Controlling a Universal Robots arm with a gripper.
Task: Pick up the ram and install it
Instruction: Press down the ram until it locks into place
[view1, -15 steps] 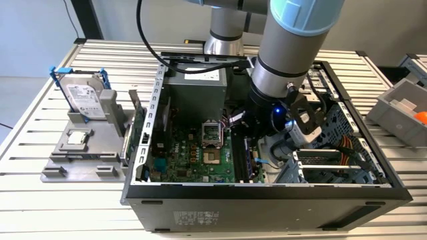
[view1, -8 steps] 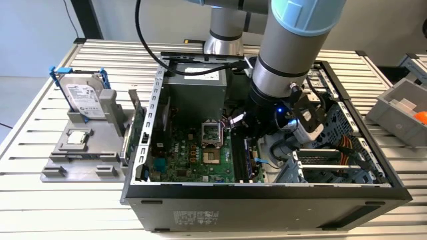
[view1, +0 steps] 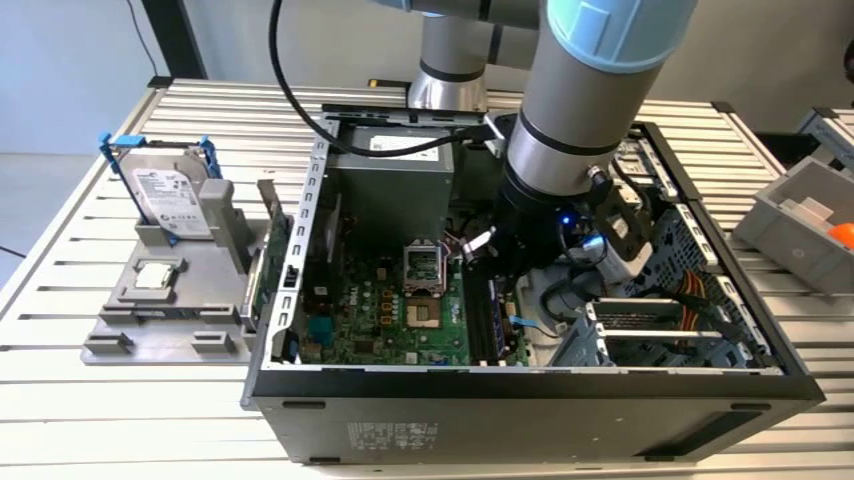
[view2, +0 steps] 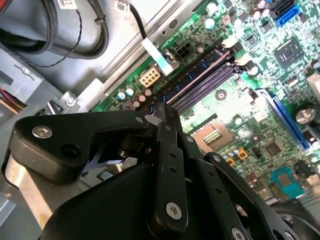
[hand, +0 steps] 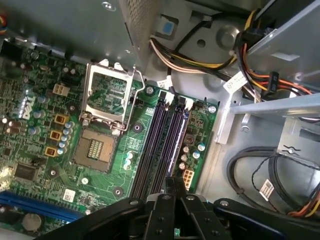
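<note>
The ram (hand: 175, 140) is a thin blue-green stick standing on edge along one of the long black memory slots (hand: 155, 145) of the motherboard, beside the open CPU socket (hand: 97, 145). It also appears as a bluish strip (view2: 197, 80) in the second wrist view. My gripper (hand: 170, 182) is over the stick, its black fingers (view2: 162, 120) drawn together on the thin board. In the exterior view the gripper (view1: 507, 300) reaches down inside the open computer case (view1: 534, 385), right of the socket (view1: 420, 265).
Bundled cables (hand: 200, 55) and a drive cage (view1: 667, 330) crowd the case beside the slots. A green card (view1: 274, 260) stands upright at the case's left wall. Outside, a grey stand (view1: 167, 320) holds a hard drive (view1: 167, 195). A grey bin (view1: 814, 220) sits at the exterior view's right.
</note>
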